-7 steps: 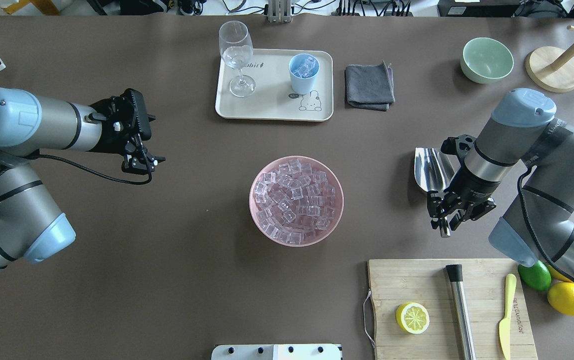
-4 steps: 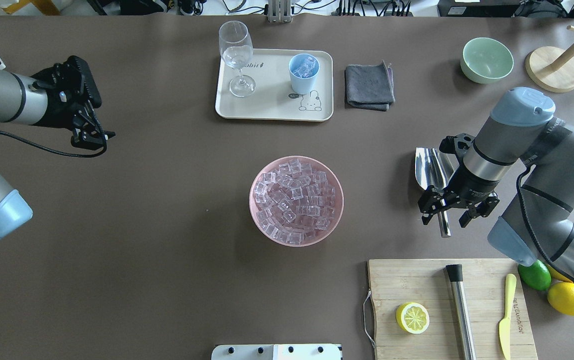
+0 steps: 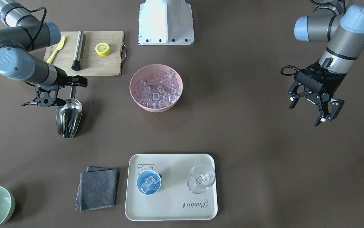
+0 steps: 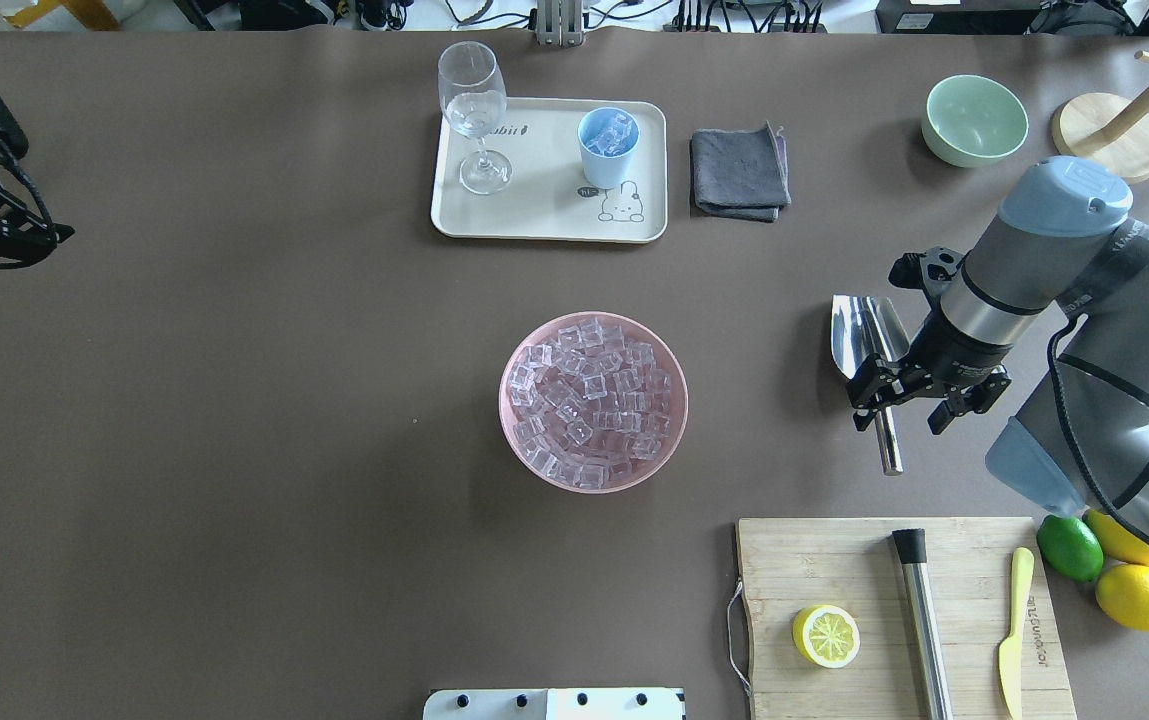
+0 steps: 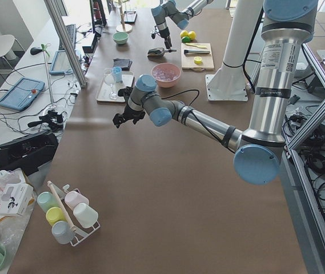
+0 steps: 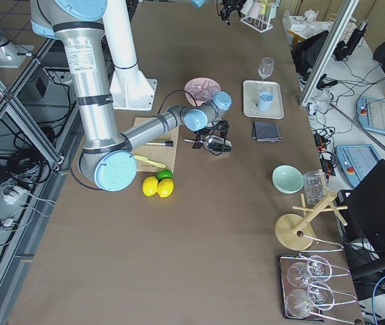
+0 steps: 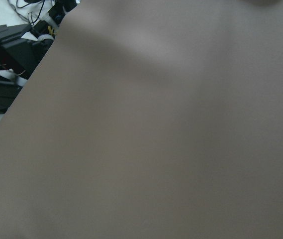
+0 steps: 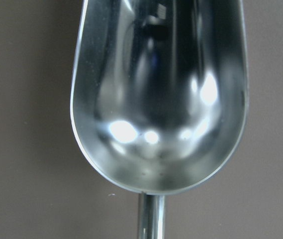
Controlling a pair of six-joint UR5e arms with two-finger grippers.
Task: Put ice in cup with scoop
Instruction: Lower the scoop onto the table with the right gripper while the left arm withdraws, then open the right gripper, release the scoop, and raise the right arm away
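Note:
The steel scoop (image 4: 860,336) lies flat on the table right of the pink bowl (image 4: 516,352), which is full of ice (image 4: 594,395). Its trough is empty in the right wrist view (image 8: 158,94), and its rod handle points toward the robot. My right gripper (image 4: 899,412) is open and hangs just above the handle, holding nothing. The light-blue cup (image 4: 607,143) stands on the cream tray (image 4: 544,215) with a few ice cubes inside. My left gripper (image 3: 322,109) is open and empty, far off at the table's left edge (image 4: 24,232).
A stemmed glass (image 4: 474,110) shares the tray. A grey cloth (image 4: 739,172) and a green bowl (image 4: 974,120) lie at the far right. A cutting board (image 4: 834,570) with a lemon half, steel cylinder and yellow knife lies near me, beside whole citrus (image 4: 1139,597).
My right gripper opened off the scoop's handle and drew a little up and away; the scoop stays on the table. My left arm swung back to the table's left edge.

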